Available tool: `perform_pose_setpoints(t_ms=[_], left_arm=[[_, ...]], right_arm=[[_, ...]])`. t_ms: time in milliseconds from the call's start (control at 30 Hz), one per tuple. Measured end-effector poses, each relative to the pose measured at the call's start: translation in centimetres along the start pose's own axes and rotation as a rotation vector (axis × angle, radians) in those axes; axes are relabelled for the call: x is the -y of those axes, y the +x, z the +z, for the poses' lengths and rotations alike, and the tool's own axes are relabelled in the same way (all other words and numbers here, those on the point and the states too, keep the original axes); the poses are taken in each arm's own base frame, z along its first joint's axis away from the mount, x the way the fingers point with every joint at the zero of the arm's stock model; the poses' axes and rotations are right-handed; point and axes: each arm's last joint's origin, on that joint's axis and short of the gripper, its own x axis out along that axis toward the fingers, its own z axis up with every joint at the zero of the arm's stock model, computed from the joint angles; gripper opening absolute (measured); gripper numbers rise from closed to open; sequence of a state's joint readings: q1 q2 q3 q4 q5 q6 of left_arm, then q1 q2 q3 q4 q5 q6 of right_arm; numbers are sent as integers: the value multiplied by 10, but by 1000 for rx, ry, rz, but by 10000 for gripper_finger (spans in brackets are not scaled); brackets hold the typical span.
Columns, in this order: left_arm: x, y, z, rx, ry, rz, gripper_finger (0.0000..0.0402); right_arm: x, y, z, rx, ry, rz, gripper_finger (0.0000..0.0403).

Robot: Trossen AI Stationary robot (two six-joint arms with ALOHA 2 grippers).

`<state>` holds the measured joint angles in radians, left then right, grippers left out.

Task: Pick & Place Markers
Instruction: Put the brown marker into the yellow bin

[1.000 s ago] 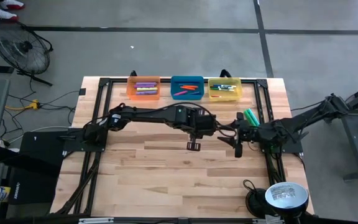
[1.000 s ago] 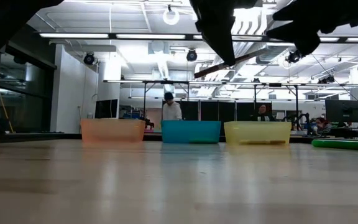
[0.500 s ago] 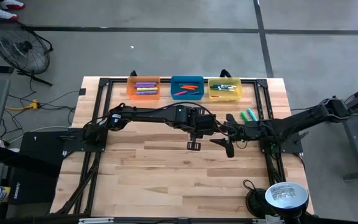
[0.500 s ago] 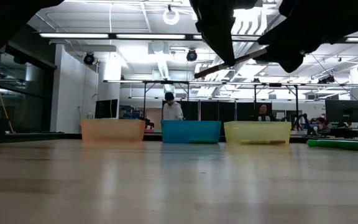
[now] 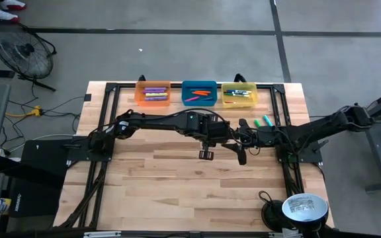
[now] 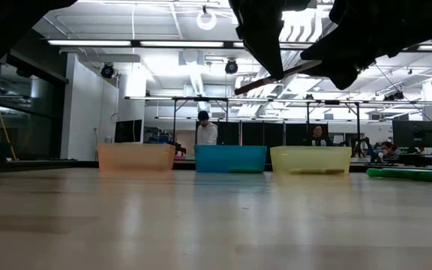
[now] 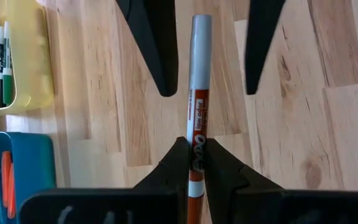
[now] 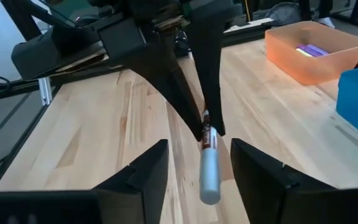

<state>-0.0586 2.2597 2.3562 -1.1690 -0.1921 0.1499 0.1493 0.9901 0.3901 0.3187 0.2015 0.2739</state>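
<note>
Most markers already lie sorted in the three bins along the worktop's (image 5: 177, 185) far edge: purple and yellow ones in the orange bin (image 5: 153, 93), orange ones in the blue bin (image 5: 199, 92), blue and green ones in the yellow bin (image 5: 239, 94). Two green markers (image 5: 265, 121) lie loose on the wood, near the yellow bin and on the right arm's side, so I judge the task well along but unfinished.

The marker in play, an orange-barrelled marker with a grey cap (image 7: 197, 112), is held in the air above the middle of the worktop, in front of the blue bin. The left tool (image 7: 192, 155) is clamped on its barrel; the right tool (image 8: 193, 168) has its fingers spread either side of the cap end, not touching, which looks like a handover about to begin.

The high view shows the bins' contents and the loose pair, but hides the held marker between the dark arms. The wrist views show the grip and the gap around the cap. The low view shows the marker tilted, well above the wood.
</note>
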Motion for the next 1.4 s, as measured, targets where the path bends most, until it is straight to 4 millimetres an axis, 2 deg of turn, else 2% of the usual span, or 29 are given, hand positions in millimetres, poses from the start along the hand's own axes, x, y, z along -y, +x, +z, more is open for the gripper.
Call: perform_pose_setpoints(t_ms=[567,800,900,1167,1400], left_arm=[[0,0,0,-1,-5,-2,19],[0,0,0,0,-4,-2,19],[0,0,0,-1,-8,-2,19],[0,0,0,1,-20,1,85],[0,0,0,-2,-22,5,96]], right_arm=[[1,0,-3,-26,-19,-7,29],[0,0,-3,-27,9,3,42],[0,0,-3,-30,16,2,25],[0,0,-2,-26,35,12,24],[0,0,-2,-24,63,2,24]])
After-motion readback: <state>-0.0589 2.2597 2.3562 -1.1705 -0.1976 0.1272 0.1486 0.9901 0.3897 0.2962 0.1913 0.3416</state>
